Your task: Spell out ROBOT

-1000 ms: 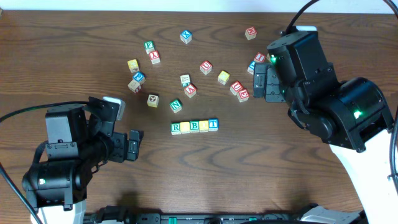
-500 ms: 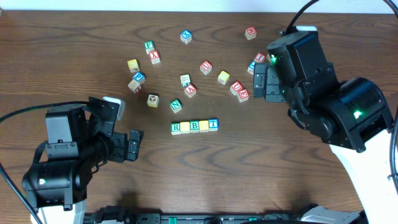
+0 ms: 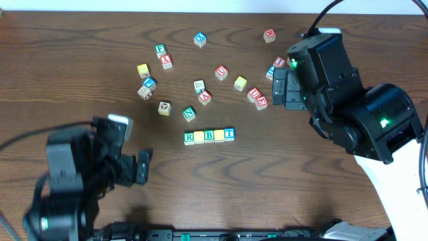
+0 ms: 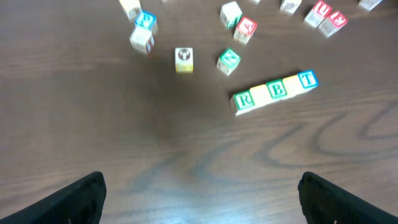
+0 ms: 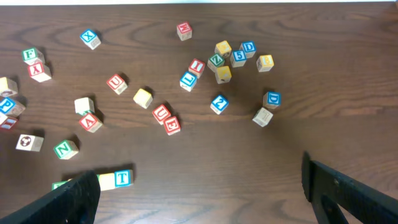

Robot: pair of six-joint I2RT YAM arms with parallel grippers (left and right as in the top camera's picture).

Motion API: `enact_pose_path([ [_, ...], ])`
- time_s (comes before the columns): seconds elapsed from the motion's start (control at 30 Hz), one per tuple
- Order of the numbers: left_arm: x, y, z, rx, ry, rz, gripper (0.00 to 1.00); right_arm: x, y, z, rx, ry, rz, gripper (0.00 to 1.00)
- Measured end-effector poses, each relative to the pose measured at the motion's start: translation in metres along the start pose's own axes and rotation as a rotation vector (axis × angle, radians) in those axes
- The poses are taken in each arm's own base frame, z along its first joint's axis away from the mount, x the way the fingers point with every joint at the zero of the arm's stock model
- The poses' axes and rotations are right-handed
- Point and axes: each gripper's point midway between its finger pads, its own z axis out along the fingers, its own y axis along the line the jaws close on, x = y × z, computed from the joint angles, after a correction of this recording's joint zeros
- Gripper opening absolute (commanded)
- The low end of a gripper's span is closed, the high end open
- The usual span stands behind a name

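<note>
As seen from overhead, the ROBOT row (image 3: 209,136) lies mid-table (image 3: 80,73), its cubes touching: R, yellow, B, yellow, T. The left gripper (image 3: 142,167) sits well left of it, jaws spread wide. The right gripper (image 3: 279,87) sits beside the scattered cubes (image 3: 221,71), jaws equally spread. Left wrist view: the row lies ahead, right of centre, slanted. Right wrist view: its T end shows at lower left.

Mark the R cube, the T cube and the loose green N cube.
R cube (image 3: 189,137): overhead view, middle of its top face.
T cube (image 3: 229,134): overhead view, middle of its top face.
N cube (image 4: 229,60): left wrist view, on the green letter.
</note>
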Motion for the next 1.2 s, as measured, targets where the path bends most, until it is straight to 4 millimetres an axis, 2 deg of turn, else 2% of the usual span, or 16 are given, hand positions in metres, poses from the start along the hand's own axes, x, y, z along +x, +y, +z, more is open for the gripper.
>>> enact_pose_path([
  [0.13,0.007,-0.005,-0.001,-0.022,-0.167,0.057,0.97,0.000,0.000,0.000,0.001,0.001,0.000,0.99],
  [0.27,0.011,-0.010,0.012,-0.022,-0.386,0.122,0.97,0.000,0.000,0.000,0.001,0.001,0.000,0.99],
  [0.43,-0.012,-0.015,0.015,-0.016,-0.665,0.218,0.97,0.000,0.000,0.000,0.002,0.000,0.000,0.99],
  [0.57,-0.034,-0.018,0.001,-0.044,-0.880,0.304,0.97,0.000,0.000,0.000,0.003,0.000,0.000,0.99],
  [0.67,-0.040,-0.021,-0.006,-0.076,-0.981,0.377,0.97,0.000,0.000,0.000,0.002,0.000,0.000,0.99],
  [0.83,-0.036,-0.020,0.002,-0.123,-1.048,0.457,0.97,0.000,0.000,0.000,0.002,0.000,0.000,0.99],
  [1.1,-0.019,-0.005,0.033,-0.163,-0.988,0.454,0.97,0.000,0.000,0.000,0.002,0.000,0.000,0.99],
  [1.2,-0.005,0.000,0.054,-0.150,-0.910,0.425,0.97,0.000,0.000,0.000,0.002,0.000,0.000,0.99],
])
